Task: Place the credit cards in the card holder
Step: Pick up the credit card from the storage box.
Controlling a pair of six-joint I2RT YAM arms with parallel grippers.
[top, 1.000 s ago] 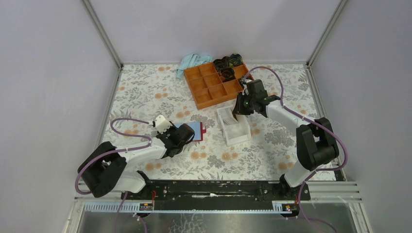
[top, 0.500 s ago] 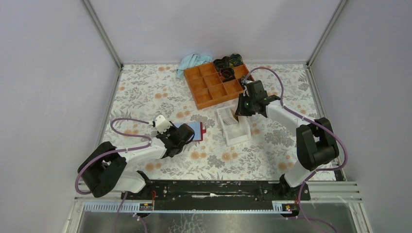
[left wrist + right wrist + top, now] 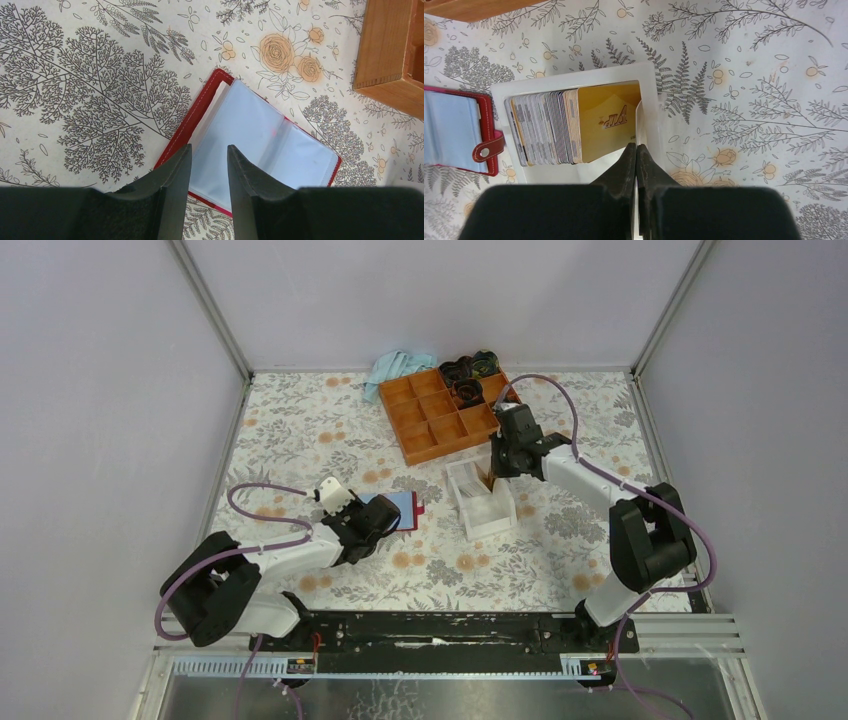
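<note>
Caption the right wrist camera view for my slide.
Closed right claw at the front gold card in a white box of cards; red card holder lies open beside it.

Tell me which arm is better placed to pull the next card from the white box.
Right, probably. The right claw is shut beside the gold card in the white box; the left claw is open over the card holder, away from that box.
</note>
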